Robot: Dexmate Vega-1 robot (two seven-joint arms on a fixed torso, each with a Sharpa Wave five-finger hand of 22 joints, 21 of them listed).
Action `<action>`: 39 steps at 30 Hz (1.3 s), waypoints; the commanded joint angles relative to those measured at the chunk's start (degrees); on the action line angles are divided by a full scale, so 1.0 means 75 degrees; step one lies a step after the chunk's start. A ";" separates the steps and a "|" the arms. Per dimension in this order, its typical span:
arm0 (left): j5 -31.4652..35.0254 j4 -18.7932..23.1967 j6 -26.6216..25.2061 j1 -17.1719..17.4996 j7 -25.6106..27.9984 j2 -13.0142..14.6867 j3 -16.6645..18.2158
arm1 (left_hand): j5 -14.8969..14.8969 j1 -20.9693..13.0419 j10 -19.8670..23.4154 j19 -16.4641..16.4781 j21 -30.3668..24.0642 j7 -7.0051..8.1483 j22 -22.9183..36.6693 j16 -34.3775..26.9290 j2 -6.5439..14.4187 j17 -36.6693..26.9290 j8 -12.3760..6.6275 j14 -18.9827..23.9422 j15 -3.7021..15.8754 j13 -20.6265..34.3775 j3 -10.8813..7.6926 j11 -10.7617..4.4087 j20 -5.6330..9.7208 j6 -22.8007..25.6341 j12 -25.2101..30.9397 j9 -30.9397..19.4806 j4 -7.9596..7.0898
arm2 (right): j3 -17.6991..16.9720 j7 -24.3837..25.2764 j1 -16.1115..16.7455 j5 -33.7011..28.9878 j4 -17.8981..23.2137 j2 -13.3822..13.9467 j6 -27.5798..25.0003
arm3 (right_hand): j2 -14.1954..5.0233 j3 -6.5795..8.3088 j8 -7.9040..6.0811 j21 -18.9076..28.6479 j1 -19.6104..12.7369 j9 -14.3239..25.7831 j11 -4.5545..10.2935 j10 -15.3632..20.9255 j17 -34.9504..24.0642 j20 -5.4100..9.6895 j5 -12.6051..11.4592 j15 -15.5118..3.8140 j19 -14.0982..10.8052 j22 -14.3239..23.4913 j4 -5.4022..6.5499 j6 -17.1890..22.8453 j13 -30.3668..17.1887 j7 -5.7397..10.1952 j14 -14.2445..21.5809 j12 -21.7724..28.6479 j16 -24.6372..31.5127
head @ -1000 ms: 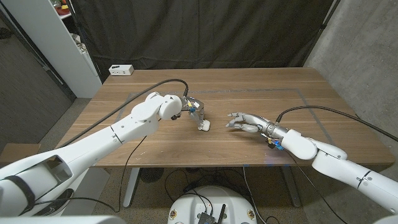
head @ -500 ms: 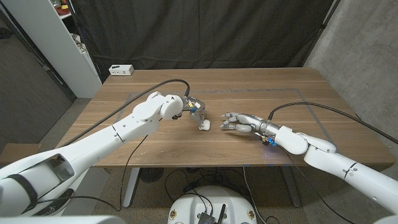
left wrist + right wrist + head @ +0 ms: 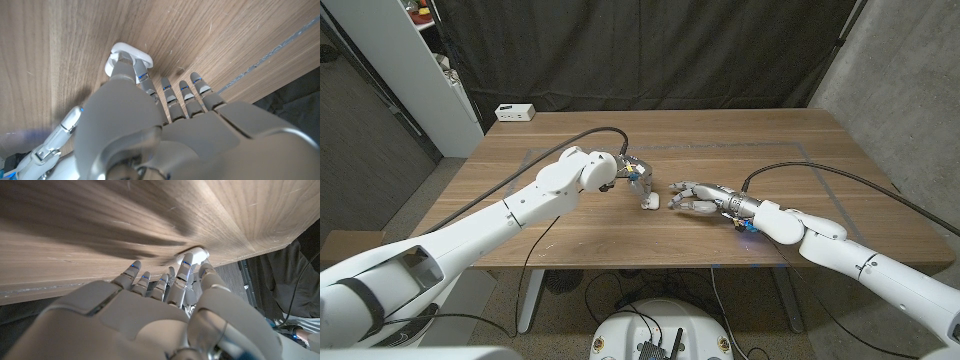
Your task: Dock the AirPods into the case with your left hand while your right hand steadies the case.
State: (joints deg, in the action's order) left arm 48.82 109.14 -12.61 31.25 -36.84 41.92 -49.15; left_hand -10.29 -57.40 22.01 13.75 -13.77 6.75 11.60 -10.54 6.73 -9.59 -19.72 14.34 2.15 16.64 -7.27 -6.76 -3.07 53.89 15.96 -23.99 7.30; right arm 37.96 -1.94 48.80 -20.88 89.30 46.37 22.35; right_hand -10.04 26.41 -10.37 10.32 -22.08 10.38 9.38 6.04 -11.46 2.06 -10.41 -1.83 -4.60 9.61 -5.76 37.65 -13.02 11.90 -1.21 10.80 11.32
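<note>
The white AirPods case (image 3: 649,202) sits on the wooden counter (image 3: 570,230) near its middle, and the left robot hand (image 3: 634,176) is right over it, thumb and index finger gripping the case in the left wrist view while the other fingers (image 3: 182,92) reach past it, so whether it holds an earbud I cannot tell. The right robot hand (image 3: 692,195) hovers just beside the case with fingers spread and nothing in its grasp, fingertips close to the case, contact unclear. A small white box (image 3: 514,112) lies at the counter's far left corner.

White case (image 3: 649,202), mid-table
</note>
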 commanded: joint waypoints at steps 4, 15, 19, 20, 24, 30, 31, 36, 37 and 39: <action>0.0221 0.0212 -0.0239 0.0154 0.0024 -0.0010 0.0016 | 0.0009 0.0004 0.0062 0.0008 -0.0057 -0.0086 0.0011 -0.0007 0.0041 -0.0027 -0.0002 0.0079 0.0923 0.0019 0.0002 -0.0003 0.0010 -0.0038 -0.0009 -0.0065 0.0041 | 0.0346 -0.0082 -0.0457 -0.0107 -0.0595 -0.0353 0.0250 | -0.0032 0.0028 0.0000 0.0002 -0.0017 0.0000 0.0013 -0.0115 -0.0020 0.0373 0.0003 -0.1307 0.0065 0.0010 0.0021 -0.0004 -0.0016 0.0071 -0.0083 0.0016 0.0043; 0.0451 0.0323 -0.0346 0.0327 0.0258 -0.0008 0.0073 | 0.0020 0.0090 0.0143 0.0051 -0.0073 -0.0180 0.0008 -0.0046 -0.0054 -0.0036 -0.0064 0.0198 0.0870 0.0035 0.0059 -0.0037 0.0018 -0.0032 0.0017 -0.0193 0.0030 | 0.0440 -0.0109 -0.0575 0.0118 -0.0920 -0.0496 0.0443 | -0.0039 0.0044 -0.0012 0.0038 -0.0020 0.0001 0.0012 -0.0151 -0.0014 0.0386 0.0004 -0.1308 0.0052 0.0008 0.0027 0.0010 -0.0010 0.0101 -0.0071 0.0058 0.0074; 0.0487 0.0355 -0.0375 0.0384 0.0339 -0.0010 0.0110 | 0.0021 0.0126 0.0154 0.0084 -0.0087 -0.0207 0.0009 -0.0063 -0.0091 -0.0042 -0.0070 0.0255 0.0870 0.0044 0.0084 -0.0024 0.0030 -0.0073 0.0021 -0.0237 0.0023 | 0.0446 -0.0135 -0.0590 0.0181 -0.0957 -0.0497 0.0479 | -0.0038 0.0050 -0.0015 0.0050 -0.0024 0.0002 -0.0001 -0.0149 -0.0012 0.0357 0.0003 -0.1291 0.0033 0.0007 0.0026 0.0016 -0.0008 0.0102 -0.0047 0.0071 0.0088; 0.0504 0.0362 -0.0386 0.0396 0.0359 -0.0011 0.0116 | 0.0021 0.0141 0.0167 0.0089 -0.0089 -0.0207 0.0009 -0.0066 -0.0103 -0.0044 -0.0078 0.0267 0.0866 0.0047 0.0093 -0.0035 0.0042 -0.0070 0.0026 -0.0251 0.0020 | 0.0445 -0.0146 -0.0589 0.0204 -0.0960 -0.0496 0.0480 | -0.0038 0.0052 -0.0018 0.0052 -0.0026 0.0002 0.0002 -0.0139 -0.0011 0.0362 0.0003 -0.1293 0.0028 0.0007 0.0025 0.0023 -0.0008 0.0101 -0.0046 0.0078 0.0089; 0.0560 0.0376 -0.0429 0.0421 0.0357 -0.0026 0.0122 | 0.0024 0.0231 0.0209 0.0110 -0.0098 -0.0181 0.0010 -0.0085 -0.0170 -0.0056 -0.0098 0.0329 0.0842 0.0060 0.0149 -0.0026 0.0060 -0.0096 0.0042 -0.0307 -0.0009 | 0.0447 -0.0198 -0.0601 0.0282 -0.0982 -0.0499 0.0490 | -0.0040 0.0062 -0.0027 0.0061 -0.0036 0.0004 -0.0013 -0.0097 -0.0006 0.0337 0.0001 -0.1276 0.0010 0.0006 0.0019 0.0045 -0.0006 0.0100 -0.0029 0.0105 0.0099; 0.0742 0.0415 -0.0524 0.0478 0.0381 -0.0049 0.0105 | 0.0025 0.0368 0.0199 0.0121 -0.0102 -0.0178 0.0012 -0.0085 -0.0248 -0.0070 -0.0106 0.0342 0.0825 0.0076 0.0225 -0.0044 0.0070 -0.0152 0.0037 -0.0367 -0.0058 | 0.0435 -0.0255 -0.0577 0.0434 -0.1014 -0.0511 0.0478 | -0.0043 0.0080 -0.0042 0.0074 -0.0053 0.0007 -0.0037 -0.0073 0.0000 0.0333 -0.0003 -0.1275 -0.0025 0.0005 0.0009 0.0092 -0.0002 0.0100 0.0005 0.0125 0.0115; 0.0798 0.0434 -0.0533 0.0482 0.0381 -0.0040 0.0096 | 0.0024 0.0409 0.0203 0.0123 -0.0103 -0.0175 0.0012 -0.0086 -0.0270 -0.0073 -0.0098 0.0348 0.0831 0.0079 0.0248 -0.0050 0.0072 -0.0176 0.0038 -0.0372 -0.0073 | 0.0431 -0.0257 -0.0570 0.0451 -0.1013 -0.0511 0.0473 | -0.0045 0.0083 -0.0041 0.0076 -0.0056 0.0008 -0.0025 -0.0066 0.0001 0.0346 -0.0003 -0.1280 -0.0033 0.0005 0.0007 0.0092 -0.0002 0.0102 0.0009 0.0130 0.0117; 0.0803 0.0411 -0.0563 0.0509 0.0357 -0.0076 0.0113 | 0.0012 0.0528 0.0197 0.0125 -0.0103 -0.0155 0.0012 -0.0085 -0.0352 -0.0080 -0.0051 0.0356 0.0800 0.0094 0.0321 -0.0065 0.0049 -0.0246 0.0033 -0.0352 -0.0107 | 0.0426 -0.0267 -0.0552 0.0516 -0.1029 -0.0515 0.0489 | -0.0047 0.0095 -0.0049 0.0081 -0.0067 0.0010 -0.0054 -0.0026 0.0005 0.0331 -0.0004 -0.1279 -0.0056 0.0004 0.0002 0.0123 0.0001 0.0103 0.0047 0.0151 0.0133; 0.0789 0.0396 -0.0553 0.0510 0.0358 -0.0087 0.0112 | 0.0010 0.0541 0.0191 0.0121 -0.0101 -0.0146 0.0012 -0.0085 -0.0360 -0.0080 -0.0046 0.0359 0.0795 0.0095 0.0329 -0.0066 0.0047 -0.0253 0.0030 -0.0350 -0.0111 | 0.0426 -0.0265 -0.0551 0.0520 -0.1035 -0.0515 0.0499 | -0.0047 0.0097 -0.0050 0.0083 -0.0070 0.0011 -0.0059 -0.0018 0.0005 0.0333 -0.0004 -0.1282 -0.0062 0.0004 0.0001 0.0130 0.0001 0.0103 0.0047 0.0155 0.0133; 0.0773 0.0374 -0.0530 0.0508 0.0357 -0.0101 0.0103 | 0.0005 0.0559 0.0196 0.0124 -0.0102 -0.0153 0.0012 -0.0085 -0.0377 -0.0081 -0.0047 0.0362 0.0799 0.0099 0.0342 -0.0070 0.0046 -0.0239 0.0032 -0.0345 -0.0114 | 0.0422 -0.0276 -0.0543 0.0548 -0.1036 -0.0514 0.0492 | -0.0048 0.0102 -0.0051 0.0085 -0.0074 0.0012 -0.0063 -0.0018 0.0006 0.0330 -0.0005 -0.1275 -0.0070 0.0004 -0.0002 0.0136 0.0002 0.0103 0.0073 0.0157 0.0144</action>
State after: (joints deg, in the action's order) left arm 53.99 112.09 -16.30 34.61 -34.21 41.61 -48.42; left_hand -10.31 -53.79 22.94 14.16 -14.22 5.73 11.61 -10.82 4.18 -10.03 -20.19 16.80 2.34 17.18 -5.04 -7.05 -2.66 52.28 15.96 -26.55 6.48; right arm 41.15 -3.60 44.55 -17.92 81.95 42.64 25.90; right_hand -10.04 26.88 -10.41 10.59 -22.08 10.40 8.89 5.51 -11.46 2.06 -10.41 -1.74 -4.42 9.46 -5.76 38.10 -13.04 12.69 -1.10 11.53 12.09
